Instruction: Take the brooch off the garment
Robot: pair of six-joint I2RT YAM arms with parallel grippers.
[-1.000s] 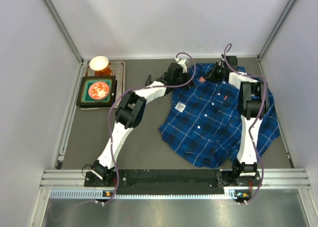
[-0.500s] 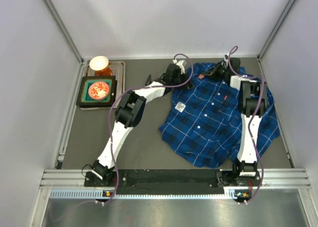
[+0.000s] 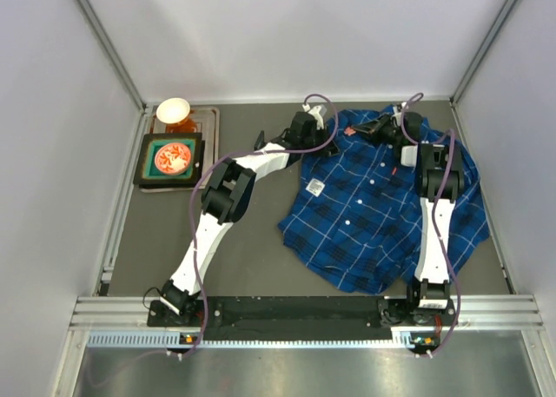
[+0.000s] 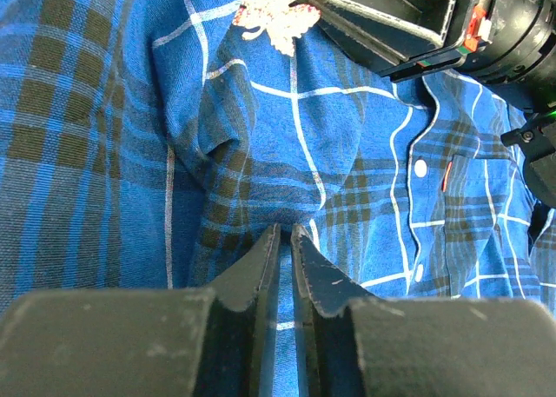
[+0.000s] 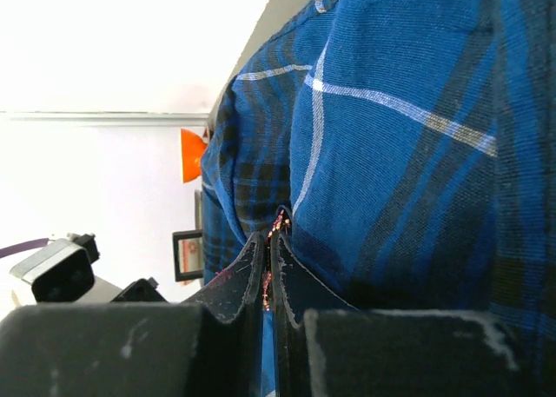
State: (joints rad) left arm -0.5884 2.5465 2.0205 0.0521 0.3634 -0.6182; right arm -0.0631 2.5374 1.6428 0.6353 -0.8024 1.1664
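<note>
**Right gripper [image 5: 268,239] clamped on the brooch [image 5: 279,222]; left gripper [image 4: 285,234] pinching the garment [image 4: 287,136]**

The right gripper's fingers are pressed together. A reddish-gold glint of the brooch is caught right at their tips, against a fold of cloth. The left gripper's fingers are almost closed and nip a ridge of the garment, with the brooch lying beyond their tips. A second ago the right jaws stood slightly apart. They have since closed, and the brooch has shifted a little.

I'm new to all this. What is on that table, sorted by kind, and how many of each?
Robot arms: 2 (left arm, right arm)
Plaid shirt: 1
Brooch: 1
Trays: 2 (black tray, brown tray)
Dishes: 2 (white bowl, red-patterned plate)
Total: 8
</note>
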